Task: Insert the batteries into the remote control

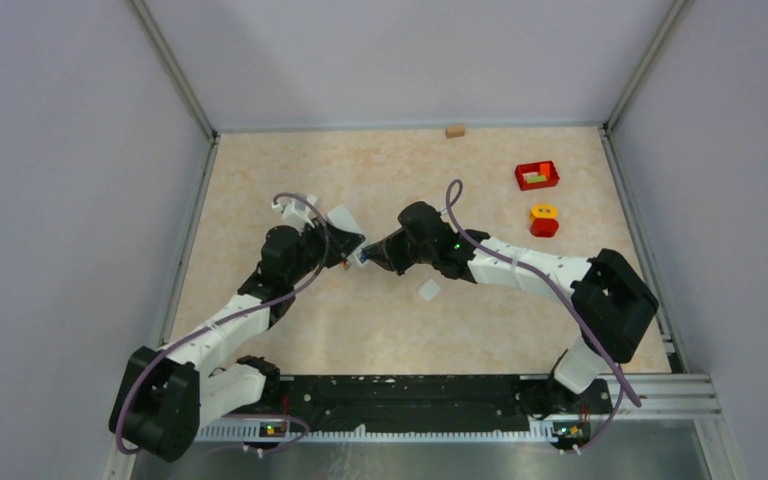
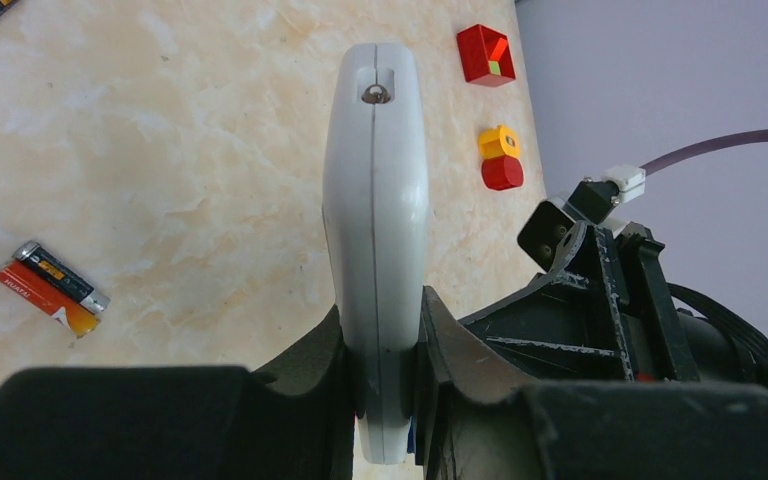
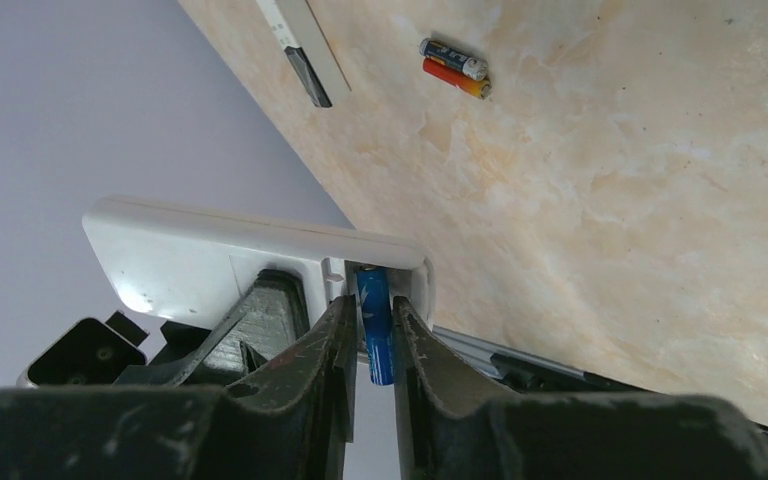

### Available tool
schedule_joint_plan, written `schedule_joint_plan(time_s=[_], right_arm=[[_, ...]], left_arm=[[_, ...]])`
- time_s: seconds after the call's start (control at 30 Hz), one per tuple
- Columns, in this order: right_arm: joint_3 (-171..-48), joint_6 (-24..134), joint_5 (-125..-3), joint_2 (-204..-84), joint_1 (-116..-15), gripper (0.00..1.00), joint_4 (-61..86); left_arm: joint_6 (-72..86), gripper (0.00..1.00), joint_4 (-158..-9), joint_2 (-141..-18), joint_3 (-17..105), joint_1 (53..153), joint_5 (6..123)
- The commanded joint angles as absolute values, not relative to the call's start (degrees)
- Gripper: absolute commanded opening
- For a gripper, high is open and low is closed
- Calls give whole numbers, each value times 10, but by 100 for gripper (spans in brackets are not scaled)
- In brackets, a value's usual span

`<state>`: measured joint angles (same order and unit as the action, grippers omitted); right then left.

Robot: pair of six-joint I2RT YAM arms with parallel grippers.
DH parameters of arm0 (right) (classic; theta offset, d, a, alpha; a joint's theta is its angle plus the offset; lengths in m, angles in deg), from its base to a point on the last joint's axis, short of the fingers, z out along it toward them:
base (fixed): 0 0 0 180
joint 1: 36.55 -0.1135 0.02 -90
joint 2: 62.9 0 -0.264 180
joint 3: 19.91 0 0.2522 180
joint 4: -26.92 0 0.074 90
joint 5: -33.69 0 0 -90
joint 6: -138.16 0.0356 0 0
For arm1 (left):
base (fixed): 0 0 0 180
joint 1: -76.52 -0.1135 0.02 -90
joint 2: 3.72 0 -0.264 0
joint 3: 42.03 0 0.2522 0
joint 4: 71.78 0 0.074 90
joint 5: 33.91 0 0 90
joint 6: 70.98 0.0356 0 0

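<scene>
Two loose batteries lie side by side on the tabletop, close to the left pincer. The left pincer is nearly closed, clamped on the lower end of the remote control. The remote is held edge-on off the tabletop and sticks out past the fingers. The right pincer meets it from the right, jaws narrow, pads against both sides of a blue battery. The battery's top end sits in the remote's open compartment and the rest is between the fingers. A small white piece lies near the right arm. Farther right are a red box and a yellow-and-red block.
</scene>
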<state>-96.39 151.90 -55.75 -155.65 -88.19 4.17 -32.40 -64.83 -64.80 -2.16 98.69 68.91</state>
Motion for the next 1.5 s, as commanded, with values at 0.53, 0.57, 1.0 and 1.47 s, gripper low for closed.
schedule_joint_plan(time_s=[0.53, 0.57, 1.0, 1.47], right_arm=[[-965, 1520, -575, -1522, -887, 28, 55], [-964, 1520, -576, -1519, -887, 28, 56], [-951, 1522, -582, -1509, -888, 3, 70], [-956, 1356, -550, -1435, -876, 76, 53]], left_arm=[[-315, 0, -641, -670, 22, 987, 679], [-314, 0, -642, -672, 24, 987, 678], [-309, 0, -646, -686, 37, 987, 673], [-275, 0, -667, -686, 48, 987, 709]])
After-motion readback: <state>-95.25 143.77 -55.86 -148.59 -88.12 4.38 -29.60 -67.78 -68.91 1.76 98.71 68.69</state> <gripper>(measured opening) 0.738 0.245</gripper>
